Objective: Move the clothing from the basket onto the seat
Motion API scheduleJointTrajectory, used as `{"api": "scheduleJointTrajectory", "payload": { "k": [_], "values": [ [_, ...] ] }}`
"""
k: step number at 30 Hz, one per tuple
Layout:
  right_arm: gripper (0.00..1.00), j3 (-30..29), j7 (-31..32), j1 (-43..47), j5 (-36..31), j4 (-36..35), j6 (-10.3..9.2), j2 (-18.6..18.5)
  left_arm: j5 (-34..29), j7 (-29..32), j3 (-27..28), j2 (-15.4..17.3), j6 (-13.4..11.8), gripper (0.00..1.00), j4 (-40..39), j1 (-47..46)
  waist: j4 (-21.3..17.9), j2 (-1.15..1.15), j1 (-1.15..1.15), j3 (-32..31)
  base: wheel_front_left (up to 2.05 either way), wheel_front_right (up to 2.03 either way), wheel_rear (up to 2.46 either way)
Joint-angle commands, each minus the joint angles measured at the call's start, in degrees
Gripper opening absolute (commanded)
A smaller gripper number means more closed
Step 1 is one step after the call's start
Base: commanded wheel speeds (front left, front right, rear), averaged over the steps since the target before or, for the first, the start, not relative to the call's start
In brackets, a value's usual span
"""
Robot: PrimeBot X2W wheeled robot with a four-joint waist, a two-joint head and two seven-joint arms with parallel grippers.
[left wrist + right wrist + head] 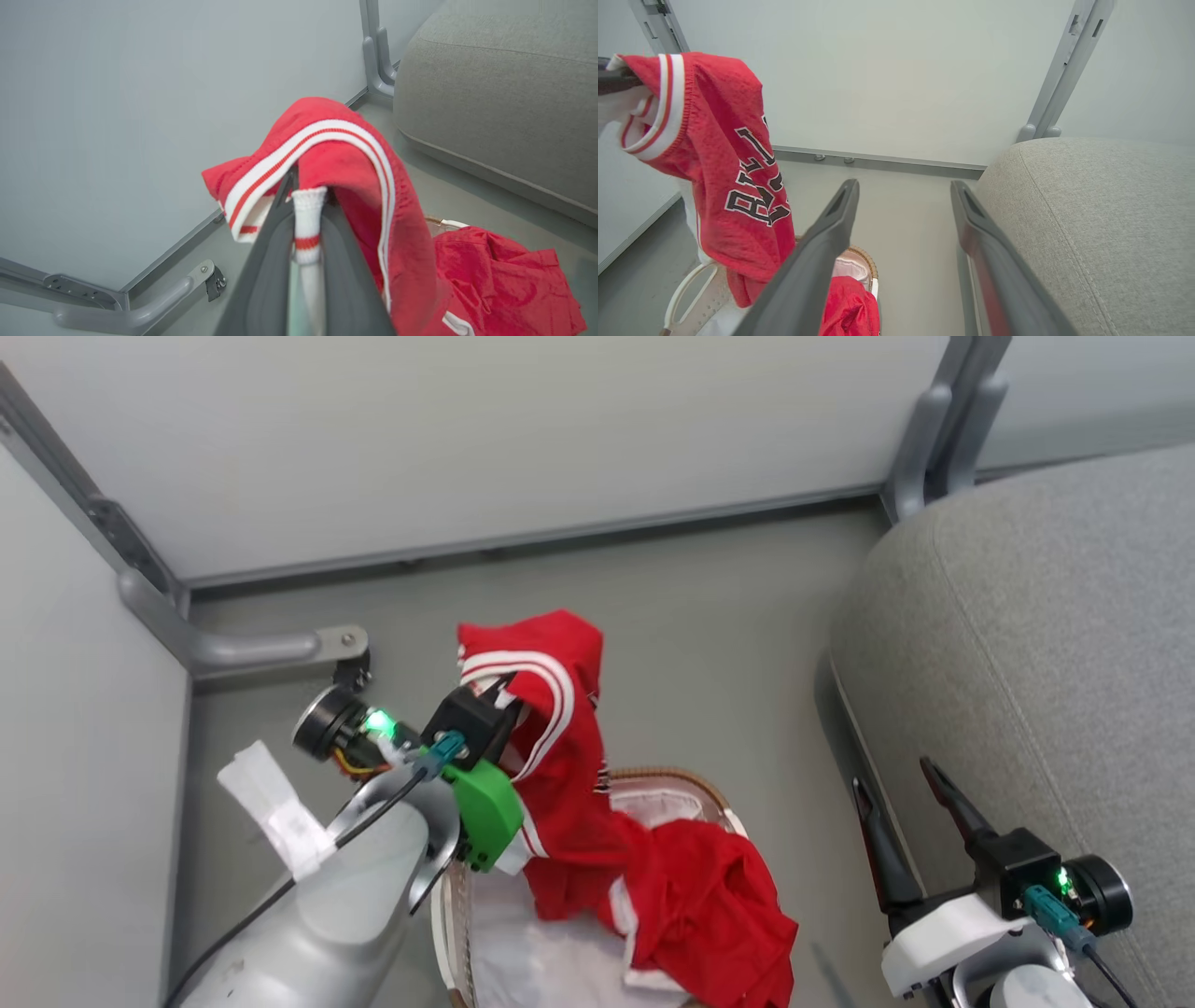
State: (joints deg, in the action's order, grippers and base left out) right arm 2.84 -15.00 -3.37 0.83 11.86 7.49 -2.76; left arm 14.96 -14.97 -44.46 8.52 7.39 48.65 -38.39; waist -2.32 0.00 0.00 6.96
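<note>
You have one piece of text to read. In the right wrist view, the red jersey [714, 107] carries black block lettering [756, 182] with white outlines, running sideways up the cloth. You can make out B, U, L, L. The letters after that curl into a fold and can't be read. Nothing else legible shows.

Count: red garments [555, 728] [714, 905]: 2 | basket [667, 773]: 1 | seat [1027, 644]: 1 | grippers [509, 689] [892, 775]: 2 | grey frame feet [252, 649] [920, 448]: 3 | green lights [378, 721] [1061, 877]: 2
</note>
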Motion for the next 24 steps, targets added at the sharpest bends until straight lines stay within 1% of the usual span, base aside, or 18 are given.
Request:
{"api": "scheduleJointTrajectory", "payload": {
  "k": [1,10,14,17,24],
  "values": [
    [1.0,0.01,-0.28,1.26,-0.43,0.21,0.0,-0.23,1.12,0.01,-0.95,0.07,0.14,0.0,-0.49,-1.51,2.33,0.0,0.0,-5.85,0.0,0.0,0.0],
    [1.0,1.7,-0.28,1.88,-0.26,0.0,0.0,-0.22,4.09,2.66,-7.21,1.82,0.08,0.0,-5.36,-13.57,2.58,0.0,0.0,-7.8,0.0,0.0,0.0],
    [1.0,3.14,-0.28,0.5,-0.6,0.06,0.0,-0.22,5.24,3.25,-8.76,2.47,0.07,0.0,-7.01,-18.5,2.46,0.0,0.0,-8.06,0.0,0.0,0.0],
    [1.0,4.26,-0.28,-0.61,-0.7,-0.04,0.0,-0.22,6.03,3.65,-9.7,2.41,0.07,0.0,-7.5,-21.55,2.25,0.0,0.0,-8.2,0.0,0.0,0.0],
    [1.0,8.01,-0.28,-4.24,-0.98,0.4,0.0,-0.22,8.14,4.79,-12.53,0.99,0.08,0.0,-8.43,-26.58,2.55,0.0,0.0,-8.42,0.0,0.0,0.0]
  ]
}}
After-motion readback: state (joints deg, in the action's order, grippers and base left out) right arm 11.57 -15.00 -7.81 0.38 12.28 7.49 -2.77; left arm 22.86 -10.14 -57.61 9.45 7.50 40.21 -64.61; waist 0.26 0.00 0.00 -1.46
